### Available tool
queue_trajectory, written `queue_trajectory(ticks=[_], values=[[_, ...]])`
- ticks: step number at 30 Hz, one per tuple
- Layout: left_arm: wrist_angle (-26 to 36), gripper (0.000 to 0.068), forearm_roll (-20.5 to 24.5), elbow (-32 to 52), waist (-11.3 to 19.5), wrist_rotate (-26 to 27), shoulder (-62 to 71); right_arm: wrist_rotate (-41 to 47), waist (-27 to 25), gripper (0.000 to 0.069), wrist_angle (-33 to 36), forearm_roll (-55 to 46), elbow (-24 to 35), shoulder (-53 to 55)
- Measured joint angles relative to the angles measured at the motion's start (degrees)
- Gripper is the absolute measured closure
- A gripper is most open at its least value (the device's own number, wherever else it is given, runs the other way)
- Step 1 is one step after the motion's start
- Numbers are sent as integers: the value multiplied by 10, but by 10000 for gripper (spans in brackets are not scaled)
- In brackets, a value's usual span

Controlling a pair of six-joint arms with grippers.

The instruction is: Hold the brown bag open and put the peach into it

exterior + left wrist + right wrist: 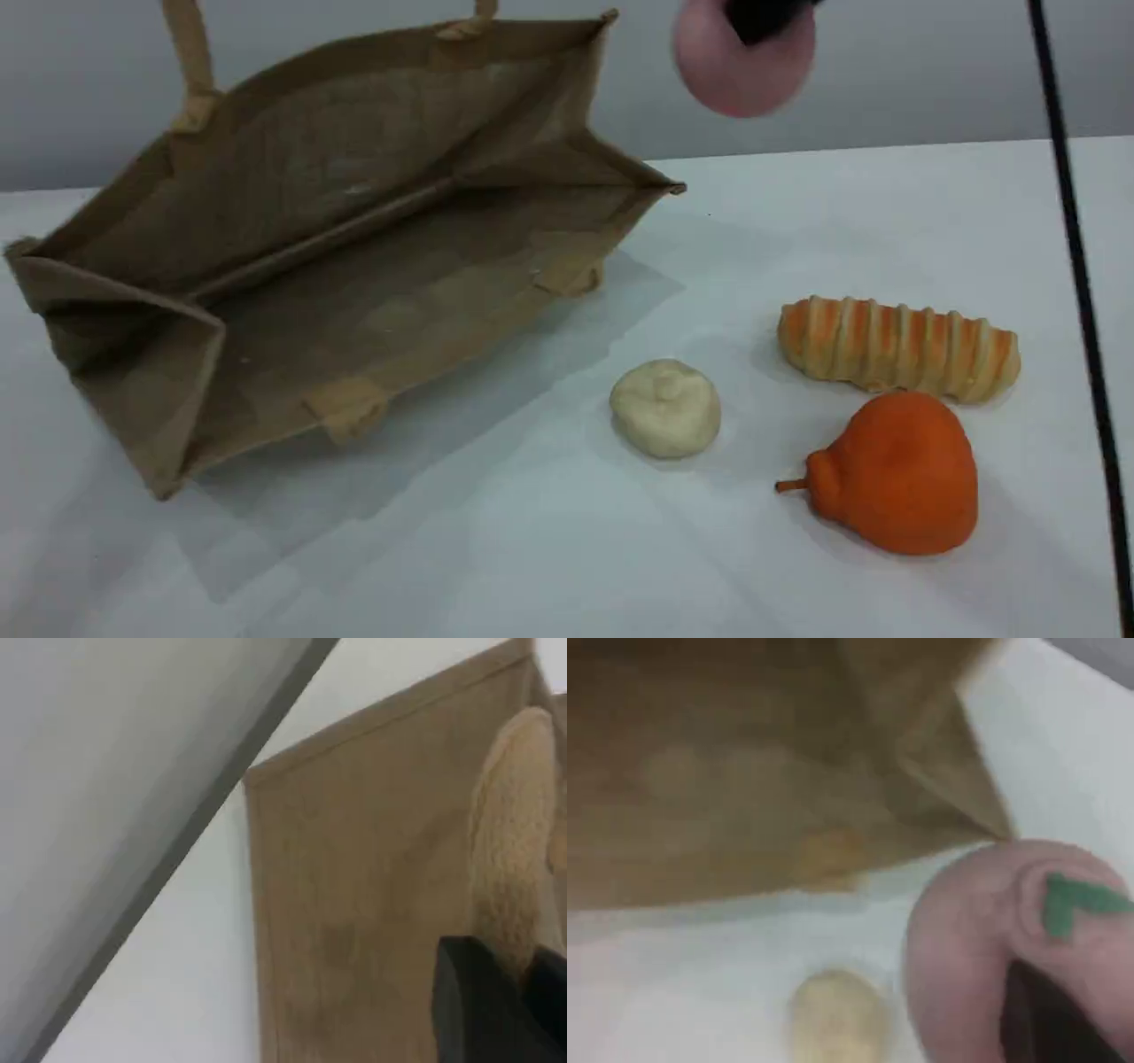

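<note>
The brown bag lies tilted on the white table with its mouth gaping toward the camera. Its upper side is pulled up by a beige handle that runs out of the top edge. In the left wrist view my left gripper is shut on that handle, against the bag's woven wall. The pink peach hangs in the air to the upper right of the bag's mouth, with my right gripper shut on it. The right wrist view shows the peach with its green leaf mark, and the open bag beyond it.
To the right of the bag lie a cream-white lumpy ball, an orange pear-shaped fruit and a striped bread roll. A black cable runs down the right side. The table is white.
</note>
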Motion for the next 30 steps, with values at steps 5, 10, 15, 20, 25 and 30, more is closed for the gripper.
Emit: queue_trajectory(ticks=[5,10,15,20,25,30], values=[[-9,592,-1,0,-32,0,0,-4,70,669,-14,12,35,-63],[-9,592,0,0,-67,-2,0,-7,127,669,-52,12,35,-42],[-10,592,-1,0,-71,-16,0,-7,129,669,-107,40,35,11],[-7,592,-1,0,-72,-34,0,-7,129,666,-190,49,35,80],[-18,592,-1,0,-76,-55,0,-7,129,661,-259,49,35,149],[-18,592,-2,0,-76,-59,0,-7,129,654,-334,49,35,201]])
